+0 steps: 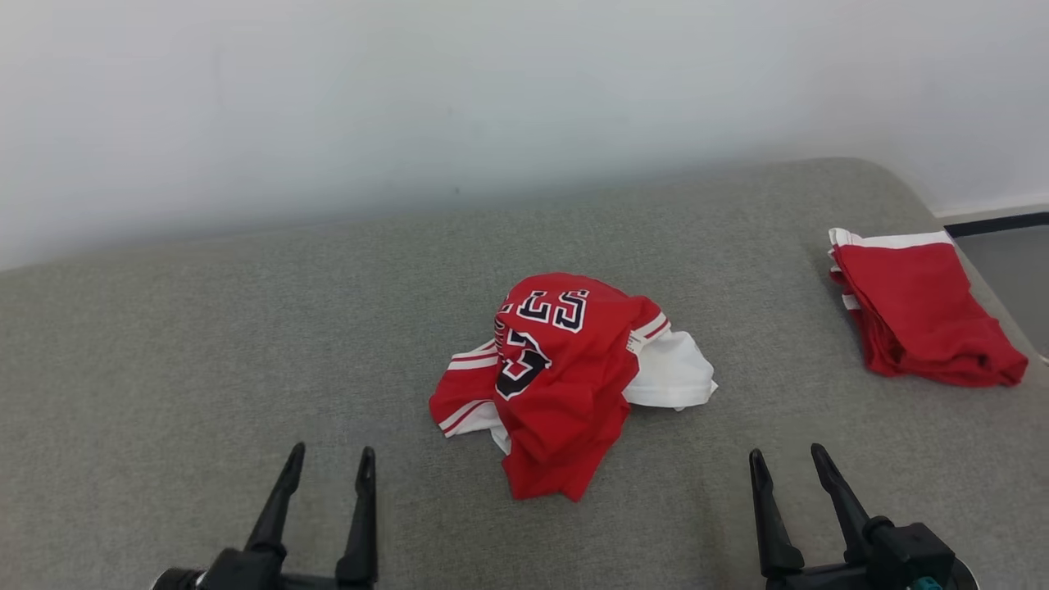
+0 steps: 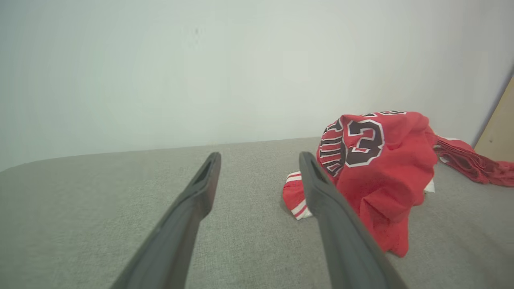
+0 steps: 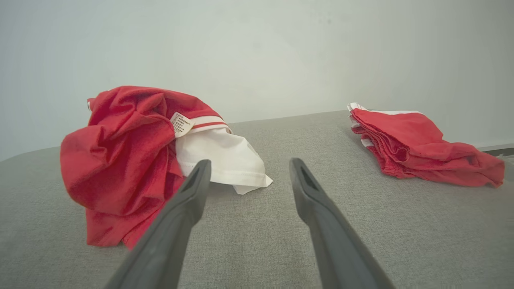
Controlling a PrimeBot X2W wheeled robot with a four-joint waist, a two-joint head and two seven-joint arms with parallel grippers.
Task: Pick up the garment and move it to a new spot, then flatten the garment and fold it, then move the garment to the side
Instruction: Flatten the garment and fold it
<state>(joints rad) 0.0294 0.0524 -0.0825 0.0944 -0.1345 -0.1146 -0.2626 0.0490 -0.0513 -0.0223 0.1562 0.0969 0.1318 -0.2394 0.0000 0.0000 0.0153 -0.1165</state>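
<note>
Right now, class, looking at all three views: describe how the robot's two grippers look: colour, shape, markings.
Both the left gripper and right gripper are black, each with two long fingers tapering to narrow tips, with a slot-like hollow near each tip. The right one's blocky base carries a small teal part.

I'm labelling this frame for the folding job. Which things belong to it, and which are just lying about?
In the job: crumpled jersey; left gripper and right gripper, both open, short of it.
Lying about: folded red garment, near the right edge of the grey surface.
</note>
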